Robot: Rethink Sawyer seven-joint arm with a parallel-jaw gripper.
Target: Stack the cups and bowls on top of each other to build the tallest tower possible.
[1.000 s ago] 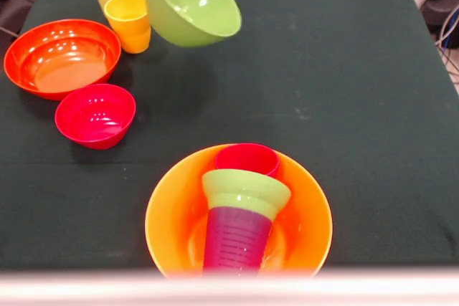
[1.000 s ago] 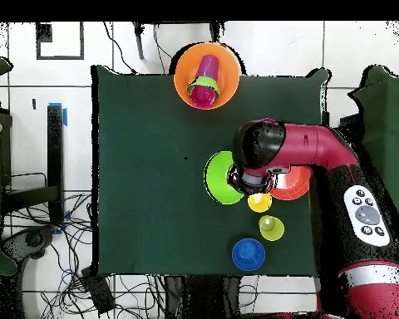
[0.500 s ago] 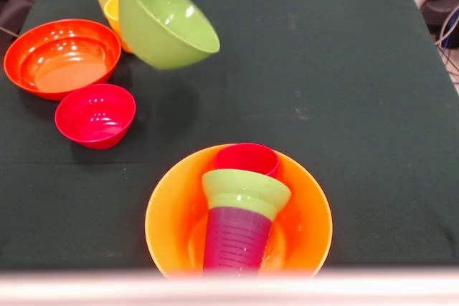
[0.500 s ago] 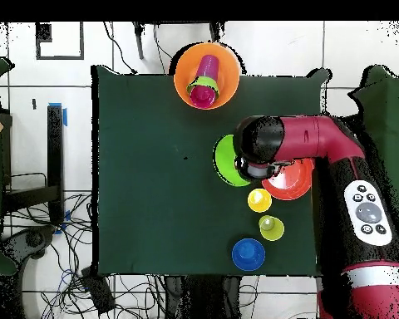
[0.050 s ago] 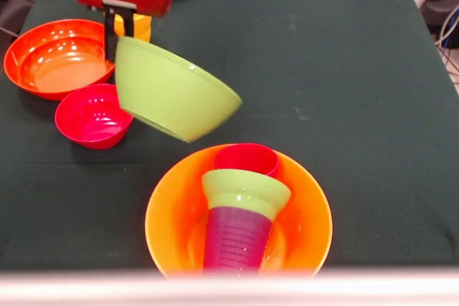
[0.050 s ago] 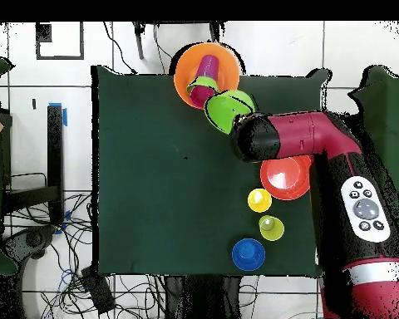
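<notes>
While my gripper (image 5: 119,30) hangs over the dark green worktop (image 5: 344,69), its fingers (image 5: 110,34) pinch the rim of the large green bowl (image 5: 172,91), which is tilted in the air just beside the tower (image 5: 240,206). I list on the worktop: wide orange-red bowl (image 5: 61,55), small red-pink bowl (image 5: 90,116), small blue bowl (image 6: 248,253), yellow-orange cup (image 6: 259,200), pale yellow cup (image 6: 271,227). The tower's red-pink cup (image 5: 247,158) sits topmost.

I see the gripper (image 5: 120,30) carry the big green bowl (image 5: 172,91) away from the table's far corner by the yellow cups toward the stack, tipped further, now just beside the orange bowl (image 5: 172,206).
</notes>
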